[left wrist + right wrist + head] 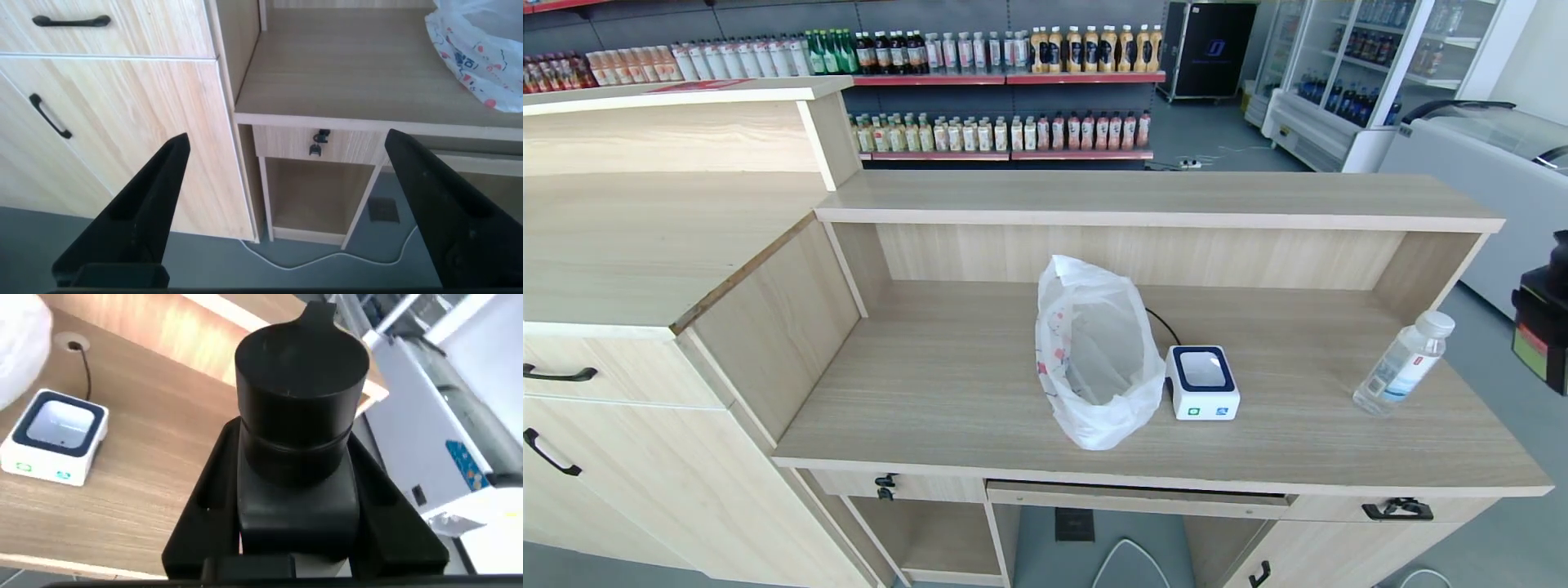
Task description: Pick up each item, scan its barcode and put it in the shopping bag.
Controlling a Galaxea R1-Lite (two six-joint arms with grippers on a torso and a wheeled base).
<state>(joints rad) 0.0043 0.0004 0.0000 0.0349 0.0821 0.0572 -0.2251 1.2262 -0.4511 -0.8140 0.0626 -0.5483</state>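
Shop interior, pale wooden checkout counter (1298, 441) in front of drink shelves. Black lidded cylindrical container (298, 376) clamped between fingers of right gripper (296, 465), held at counter's right end. Clear plastic water bottle (1403, 363) stood near that end. Open white plastic shopping bag (1094, 351) placed mid-counter, white blue-rimmed scanner (1202, 381) just beside it. Left gripper (286, 139) spread wide, nothing held, positioned high before cabinet fronts.
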